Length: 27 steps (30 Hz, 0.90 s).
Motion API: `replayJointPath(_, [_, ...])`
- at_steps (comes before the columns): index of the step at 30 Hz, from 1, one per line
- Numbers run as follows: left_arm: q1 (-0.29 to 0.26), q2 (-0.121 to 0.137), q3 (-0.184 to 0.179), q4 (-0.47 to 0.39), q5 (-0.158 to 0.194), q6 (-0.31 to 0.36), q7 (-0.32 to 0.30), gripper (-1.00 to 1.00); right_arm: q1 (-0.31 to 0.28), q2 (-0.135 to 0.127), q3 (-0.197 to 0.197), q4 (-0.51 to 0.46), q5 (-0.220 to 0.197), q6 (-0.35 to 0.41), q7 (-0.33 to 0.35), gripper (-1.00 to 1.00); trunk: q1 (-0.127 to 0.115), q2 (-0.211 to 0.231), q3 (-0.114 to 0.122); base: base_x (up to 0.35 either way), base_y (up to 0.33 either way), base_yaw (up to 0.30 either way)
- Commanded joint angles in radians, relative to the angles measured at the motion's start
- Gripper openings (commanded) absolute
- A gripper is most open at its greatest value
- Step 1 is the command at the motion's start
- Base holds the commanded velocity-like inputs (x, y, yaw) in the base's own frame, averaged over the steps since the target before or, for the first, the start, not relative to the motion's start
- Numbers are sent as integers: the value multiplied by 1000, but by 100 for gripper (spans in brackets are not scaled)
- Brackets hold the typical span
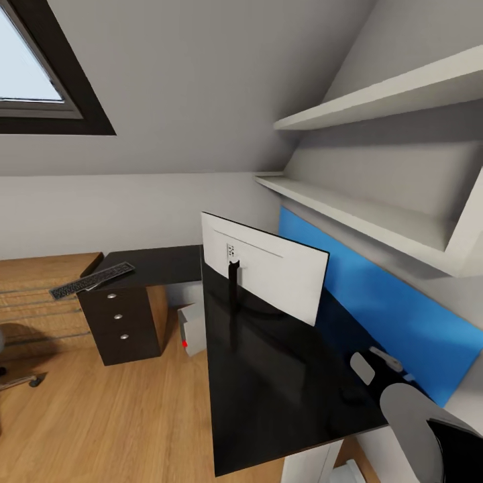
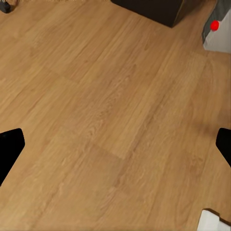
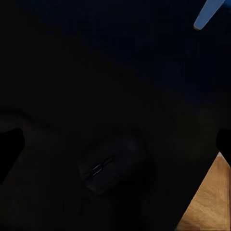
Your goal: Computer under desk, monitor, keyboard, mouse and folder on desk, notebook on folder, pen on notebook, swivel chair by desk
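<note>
My right pincer (image 3: 115, 139) hovers over the mouse (image 3: 108, 166) on the desk (image 1: 282, 402).
Fingers spread, nothing held; next I'd drop, pinch it. The keyboard (image 1: 92, 280) lies across the desk's far wing.

Wide-spread black fingers (image 2: 10, 147) hover above wooden floor (image 2: 106, 110), the computer (image 2: 217, 30) beside the dark drawer unit (image 2: 154, 9).

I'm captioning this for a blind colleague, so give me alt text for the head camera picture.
A wide flat monitor, white back toward the camera, stands on a glossy black L-shaped desk under white wall shelves. A slim dark-grey keyboard overhangs the desk's far end above a dark drawer unit; a small light-grey computer tower sits on the wooden floor beneath.
</note>
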Motion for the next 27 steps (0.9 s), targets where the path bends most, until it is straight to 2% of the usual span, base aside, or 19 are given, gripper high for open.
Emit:
replayJointPath(1, [0, 0, -8, -1, 3, -3, 9, 100, 0, 0, 3, -1, -7, 10, -5, 100, 0, -2, -2, 0, 0, 0])
replayJointPath(7, [0, -9, -8, -5, 4, -3, 9, 100, -1, 0, 3, 1, -8, 25, -4, 100, 0, -2, -2, 0, 0, 0])
replayJointPath(14, [-1, -6, -4, -24, 11, 25, 8, 100, 0, 0, 3, 1, -8, 28, -4, 100, 27, -51, -24, 0, 0, 0])
replayJointPath(16, [-1, -3, -3, -59, 12, 95, 9, 100, 0, 0, 2, 1, -8, 27, -4, 100, 35, -65, -30, 0, 0, 0])
replayJointPath(17, [-1, 5, -1, -148, 13, 220, 10, 100, 0, 0, 2, 1, -7, 26, -4, 100, 39, -72, -33, 0, 0, 0])
replayJointPath(21, [-1, 32, 20, -371, 13, 507, 13, 100, 0, 0, 2, 0, -7, 25, -4, 100, 54, -100, -46, 0, 0, 0])
replayJointPath(22, [-1, 42, 44, -470, 13, 626, 20, 100, 0, 0, 1, 0, -7, 24, -4, 100, 58, -107, -49, 0, 0, 0])
replayJointPath(27, [0, 51, 128, -680, 15, 867, 85, 100, 0, 0, 2, -2, -6, 22, -3, 100, 77, -142, -65, 0, 0, 0])
